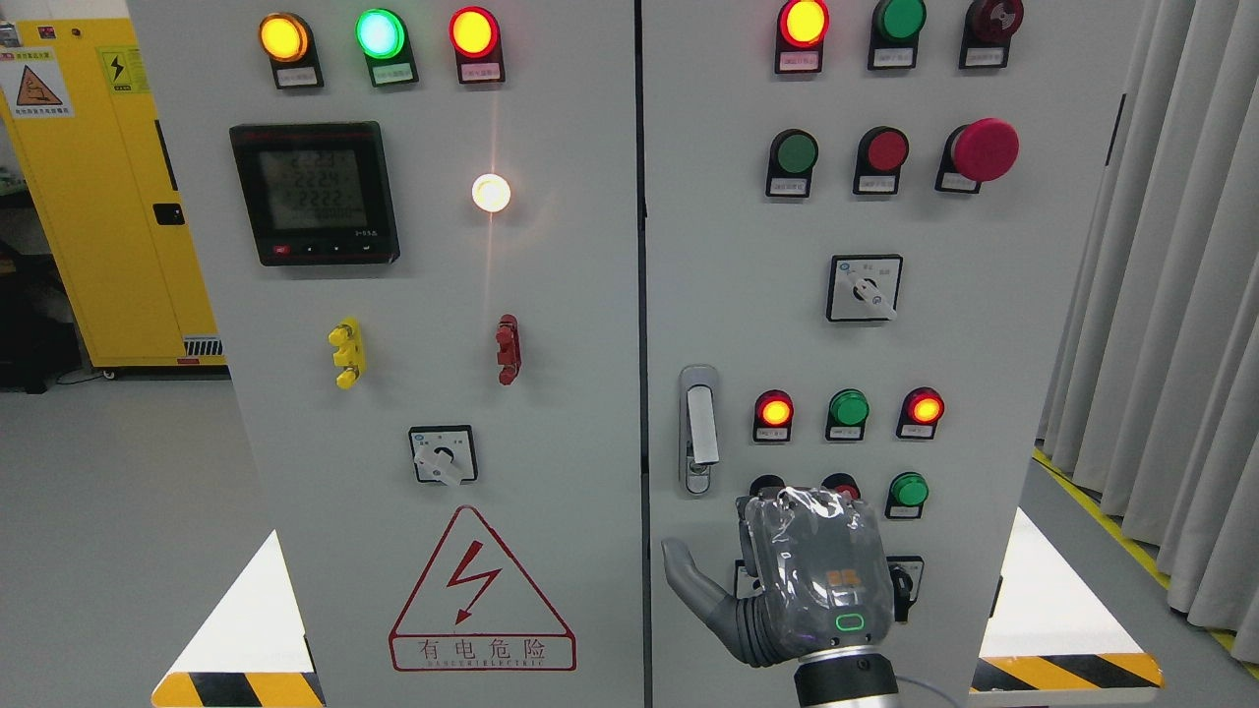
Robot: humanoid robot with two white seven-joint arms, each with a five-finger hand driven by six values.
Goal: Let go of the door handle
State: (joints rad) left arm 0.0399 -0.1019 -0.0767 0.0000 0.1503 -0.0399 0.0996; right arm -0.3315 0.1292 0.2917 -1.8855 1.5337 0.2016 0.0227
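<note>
Right hand (802, 575) hovers below door handle (698, 428), near grey curtains (1170, 324).

Grey cabinet door (984, 393), silver door handle (699, 425), yellow locker (108, 197)

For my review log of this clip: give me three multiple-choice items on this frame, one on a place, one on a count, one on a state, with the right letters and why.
1. Where is the right hand relative to the door handle?
A. Below it, to the right
B. Above it
C. Gripping it

2. How many indicator lamps sit along the top of the left door?
A. Two
B. Three
C. Five

3. What state is the door handle in?
A. Held by the hand
B. Free, untouched
C. Broken off

Key: 1 A, the hand sits lower, apart from the handle. 2 B, yellow, green and red lamps show. 3 B, nothing touches it.
</note>
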